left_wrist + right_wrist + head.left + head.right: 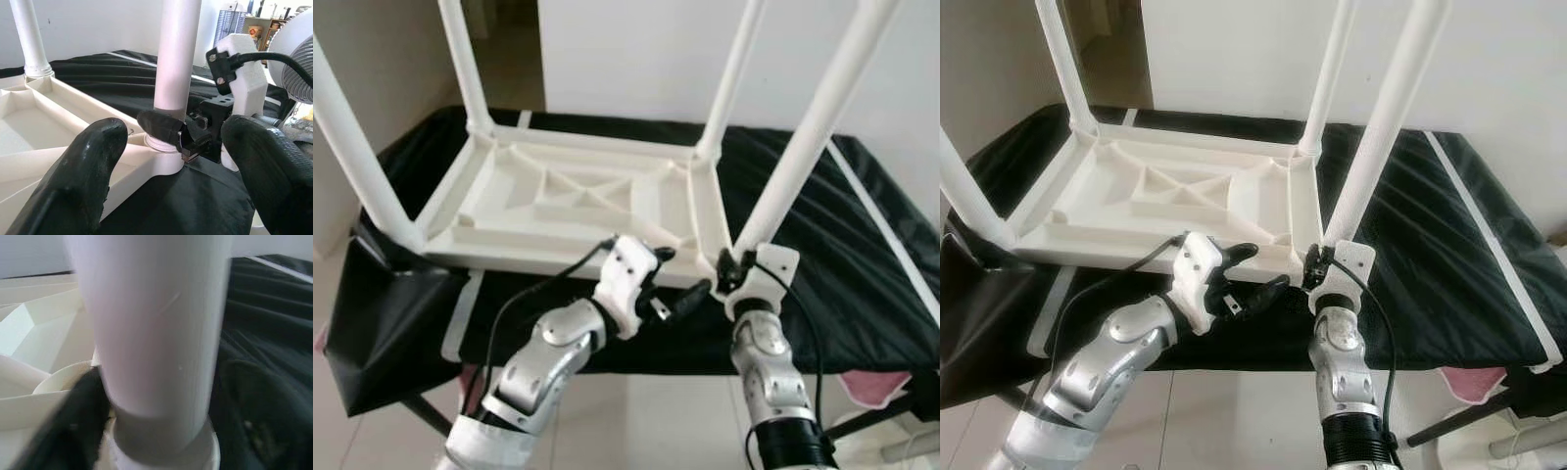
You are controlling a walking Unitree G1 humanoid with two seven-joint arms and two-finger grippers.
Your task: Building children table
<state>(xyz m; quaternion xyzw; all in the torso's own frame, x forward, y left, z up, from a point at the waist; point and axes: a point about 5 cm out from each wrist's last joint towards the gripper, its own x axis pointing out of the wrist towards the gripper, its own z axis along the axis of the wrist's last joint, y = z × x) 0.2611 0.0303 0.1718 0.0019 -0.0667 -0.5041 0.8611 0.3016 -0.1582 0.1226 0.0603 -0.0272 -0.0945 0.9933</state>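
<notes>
Head views: upturned white children table (578,201) lies on black-covered surface (862,245), four legs up. Right end effector (732,264) clamped on near-right leg (803,147) at its base; left end effector (680,289) fingers apart, just beside that corner.
Left wrist: fingers (83,166) spread, leg between.
Right wrist: leg close up, finger touching it.

Two shiny silver arms have white wrist blocks, black cables, and black-fingered left gripper (677,284) and right gripper (724,266).

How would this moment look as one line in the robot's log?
right gripper: shut on near-right table leg at socket | left gripper: open beside it | upturned white table top: on black cloth
</notes>
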